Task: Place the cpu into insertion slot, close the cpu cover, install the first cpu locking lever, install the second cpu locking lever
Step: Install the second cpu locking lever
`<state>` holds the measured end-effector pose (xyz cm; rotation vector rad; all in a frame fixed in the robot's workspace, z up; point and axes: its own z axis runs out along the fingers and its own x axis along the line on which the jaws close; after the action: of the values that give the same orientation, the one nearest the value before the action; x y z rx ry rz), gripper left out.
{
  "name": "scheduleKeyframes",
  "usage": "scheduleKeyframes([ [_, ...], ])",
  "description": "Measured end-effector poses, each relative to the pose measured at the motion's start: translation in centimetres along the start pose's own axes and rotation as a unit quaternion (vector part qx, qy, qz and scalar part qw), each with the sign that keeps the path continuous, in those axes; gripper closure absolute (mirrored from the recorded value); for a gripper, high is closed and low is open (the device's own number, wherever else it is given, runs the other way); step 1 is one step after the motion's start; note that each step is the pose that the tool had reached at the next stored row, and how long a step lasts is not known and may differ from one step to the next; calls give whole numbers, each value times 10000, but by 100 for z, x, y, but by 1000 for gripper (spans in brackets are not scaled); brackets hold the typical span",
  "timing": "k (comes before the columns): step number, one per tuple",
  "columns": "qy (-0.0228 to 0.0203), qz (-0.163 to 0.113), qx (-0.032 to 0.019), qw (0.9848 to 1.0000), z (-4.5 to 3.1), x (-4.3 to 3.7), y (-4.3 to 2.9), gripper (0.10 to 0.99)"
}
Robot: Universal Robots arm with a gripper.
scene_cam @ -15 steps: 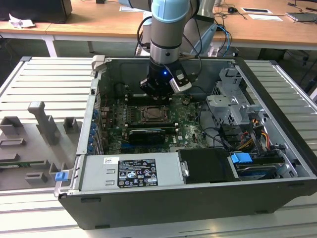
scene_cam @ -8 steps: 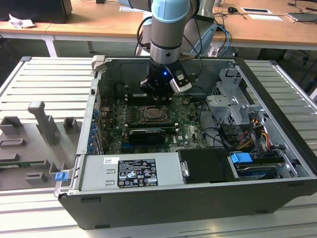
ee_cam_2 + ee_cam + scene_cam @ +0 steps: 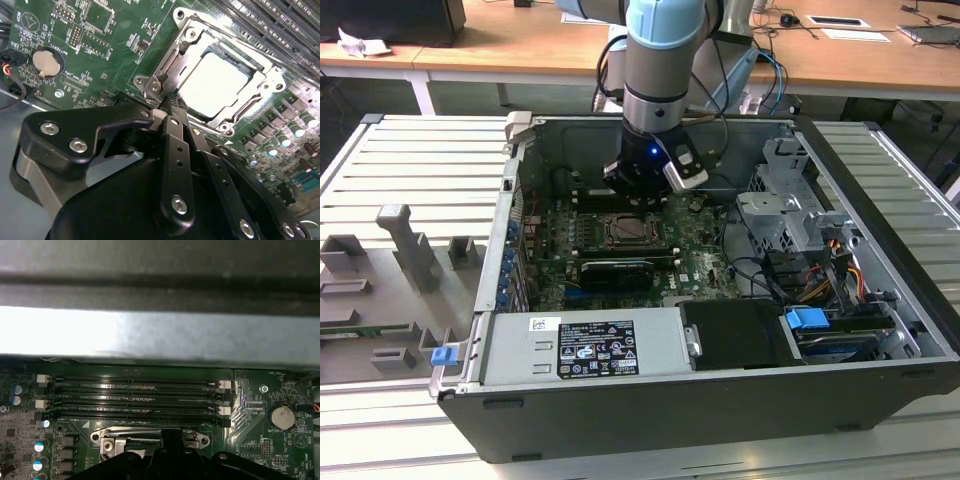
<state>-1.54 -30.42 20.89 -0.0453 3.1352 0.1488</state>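
In the second wrist view the gripper (image 3: 170, 102) sat nearest the lens, its black fingers (image 3: 176, 131) drawn together to a narrow point with nothing visibly between them, the tips just at the corner of the socket frame. Right beyond the tips lay the insertion slot (image 3: 220, 80) with the cpu (image 3: 214, 82) seated flat in it, its pale face shining through the window of the cpu cover (image 3: 172, 60), which lay closed over the chip's edges. Green motherboard (image 3: 100, 55) spread around the socket, with a round coin battery (image 3: 47, 64) well apart from it and the long memory slots (image 3: 280, 20) running along the socket's far side.

In the first wrist view the same memory slots (image 3: 135, 397) lay between the socket's metal frame (image 3: 150, 437) and the grey wall of the case (image 3: 160, 335), which rose close behind them and left little room on that side.

In the exterior view the arm (image 3: 663, 60) reached straight down into the open computer case (image 3: 880, 200), the gripper (image 3: 642, 192) just above the insertion slot (image 3: 623, 232). The black graphics card (image 3: 615, 270) lay just beside the socket, the power supply (image 3: 585, 345) against the near wall, and a drive cage (image 3: 790, 215) with cables toward the exterior view's right. The case stood on a slatted grey table (image 3: 410, 170), with grey fixtures (image 3: 410, 245) at the exterior view's left and wooden desks (image 3: 520, 45) behind
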Motion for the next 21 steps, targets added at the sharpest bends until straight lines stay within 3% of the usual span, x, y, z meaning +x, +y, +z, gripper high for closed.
scheduleKeyframes([
  [7, 0, 0, 2, 10000, -17, 1, -38, 980],
  [14, 0, 0, 0, 10000, -279, 0, -13, 980],
  [21, 0, 0, 1, 10000, -294, 5, -171, 980],
])
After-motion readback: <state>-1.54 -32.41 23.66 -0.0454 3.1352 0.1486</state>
